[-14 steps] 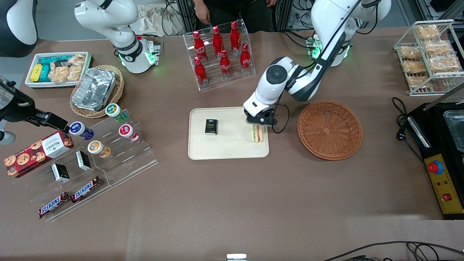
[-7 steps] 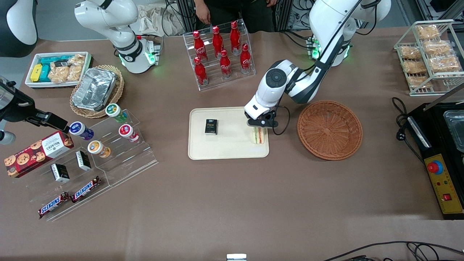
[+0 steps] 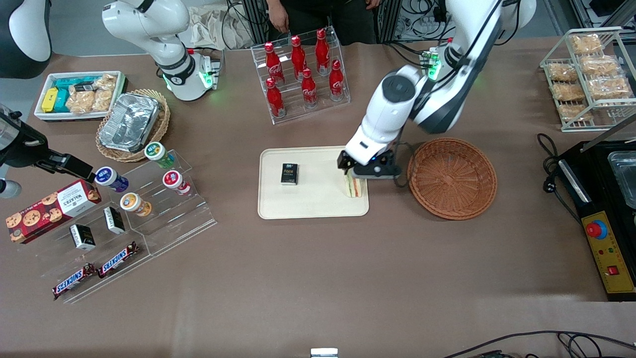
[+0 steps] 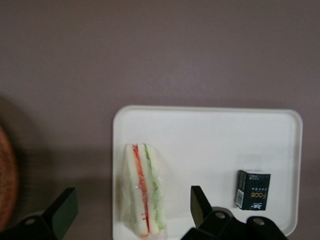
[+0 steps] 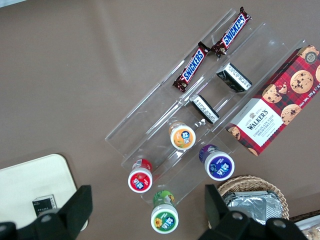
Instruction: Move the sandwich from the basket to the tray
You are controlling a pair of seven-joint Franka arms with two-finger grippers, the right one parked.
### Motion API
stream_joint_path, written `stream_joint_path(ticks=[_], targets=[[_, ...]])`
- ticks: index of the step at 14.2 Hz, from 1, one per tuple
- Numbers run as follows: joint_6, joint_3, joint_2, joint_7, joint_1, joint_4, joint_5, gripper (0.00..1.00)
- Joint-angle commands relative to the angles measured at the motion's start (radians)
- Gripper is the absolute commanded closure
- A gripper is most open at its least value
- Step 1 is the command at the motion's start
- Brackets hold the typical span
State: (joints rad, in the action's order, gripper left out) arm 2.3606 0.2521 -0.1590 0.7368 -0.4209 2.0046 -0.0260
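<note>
On the brown table, nearest the front camera among the task's things, lies the flat rectangular cream-coloured tray with rounded corners (image 3: 313, 199), and on it, at the end that faces the basket, rests the triangular wedge sandwich of pale bread with red-orange and green filling layers (image 3: 354, 187), standing on its edge close to the tray's low rim. In the left wrist view the sandwich (image 4: 143, 189) lies free on the tray (image 4: 210, 145), with the two black fingers (image 4: 200, 202) spread wide, one on each side of it and neither touching it. A small dark green upright box with pale lettering (image 3: 289, 174) stands on the same tray, well apart from the sandwich, toward the parked arm's end; the wrist camera shows it too (image 4: 253, 189). The left arm's gripper (image 3: 358, 174) hangs well above the sandwich, over the tray's edge nearest the basket, its fingers open and holding nothing. Just beside the tray, toward the working arm's end of the table, sits the round, shallow, reddish-brown woven wicker basket (image 3: 451, 178), with nothing visible in it.
</note>
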Motion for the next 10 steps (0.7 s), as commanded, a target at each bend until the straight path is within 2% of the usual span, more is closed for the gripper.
stream_joint_path(ticks=[1, 4, 10], targets=[[-0.122, -0.039, 0.081, -0.042, 0.014, -0.078, -0.06, 0.0], [-0.156, -0.04, 0.128, -0.088, 0.073, -0.096, -0.065, 0.0], [-0.397, -0.04, 0.254, -0.4, 0.256, -0.102, 0.001, 0.0]])
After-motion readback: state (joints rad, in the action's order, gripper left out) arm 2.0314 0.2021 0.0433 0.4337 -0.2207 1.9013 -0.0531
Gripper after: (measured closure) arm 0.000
